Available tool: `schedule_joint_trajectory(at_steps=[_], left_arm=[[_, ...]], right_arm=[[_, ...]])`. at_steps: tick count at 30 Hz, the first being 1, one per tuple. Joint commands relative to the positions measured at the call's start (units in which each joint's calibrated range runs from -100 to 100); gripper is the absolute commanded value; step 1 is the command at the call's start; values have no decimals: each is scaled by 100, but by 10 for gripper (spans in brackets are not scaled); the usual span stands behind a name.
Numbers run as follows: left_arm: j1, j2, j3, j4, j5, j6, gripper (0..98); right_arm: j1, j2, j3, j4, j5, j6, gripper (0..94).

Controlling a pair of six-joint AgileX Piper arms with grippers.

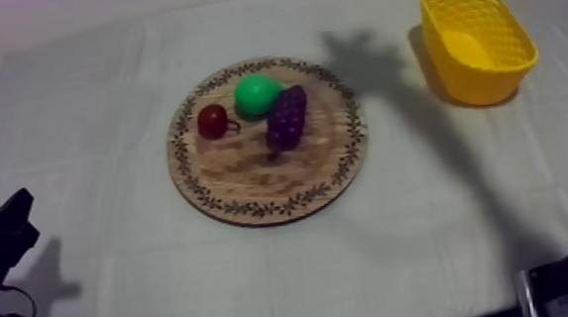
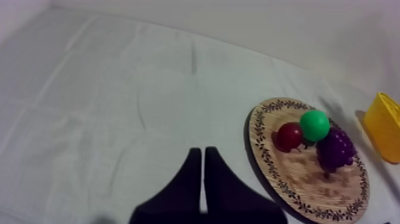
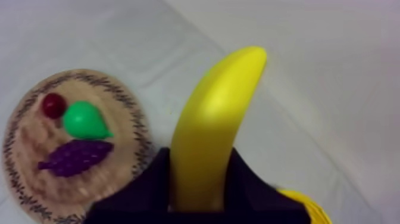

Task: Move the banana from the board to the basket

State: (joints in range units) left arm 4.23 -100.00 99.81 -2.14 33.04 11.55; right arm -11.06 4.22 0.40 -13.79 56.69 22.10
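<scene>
The right gripper point(image 3: 199, 159) holds the banana point(image 3: 217, 113) up in the air beside the board point(image 3: 24, 149); the basket point(image 1: 485, 86) may be just below it; the pear point(image 3: 83, 119), grapes point(image 3: 74, 158) and small red fruit point(image 3: 53, 105) lie on the board; the left gripper point(image 2: 202, 152) is pressed together near the board, holding nothing.

The bench point(image 1: 102, 188) lies under a grey-white cloth point(image 2: 89, 89) that sits in soft folds, with long creases point(image 2: 143, 113) running away ahead of the left claw point(image 2: 202, 154). Well beyond that claw, past the bench's far edge, stands a plain pale wall point(image 2: 268, 24). The light is dim and even. A soft dark shadow point(image 1: 363, 58) falls across the cloth.
</scene>
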Motion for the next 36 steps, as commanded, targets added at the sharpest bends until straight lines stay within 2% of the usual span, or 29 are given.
schedule_joint_trajectory(at_steps=[1,8,18,22,29,36], left_arm=[[0,0,-3,-3,2,-1,1],[0,0,-3,-3,2,2,1],[0,0,-3,-3,2,0,1],[0,0,-3,-3,2,0,1],[0,0,-3,-3,2,0,1],[0,0,-3,-3,2,3,1]], right_arm=[[442,106,-21,4,-56,-12,76],[968,555,79,56,-305,-50,80],[1211,1070,579,164,-802,-116,109],[1276,1203,752,191,-919,-158,184],[1379,1216,962,214,-952,-206,390],[1476,804,1170,181,-855,-240,448]])
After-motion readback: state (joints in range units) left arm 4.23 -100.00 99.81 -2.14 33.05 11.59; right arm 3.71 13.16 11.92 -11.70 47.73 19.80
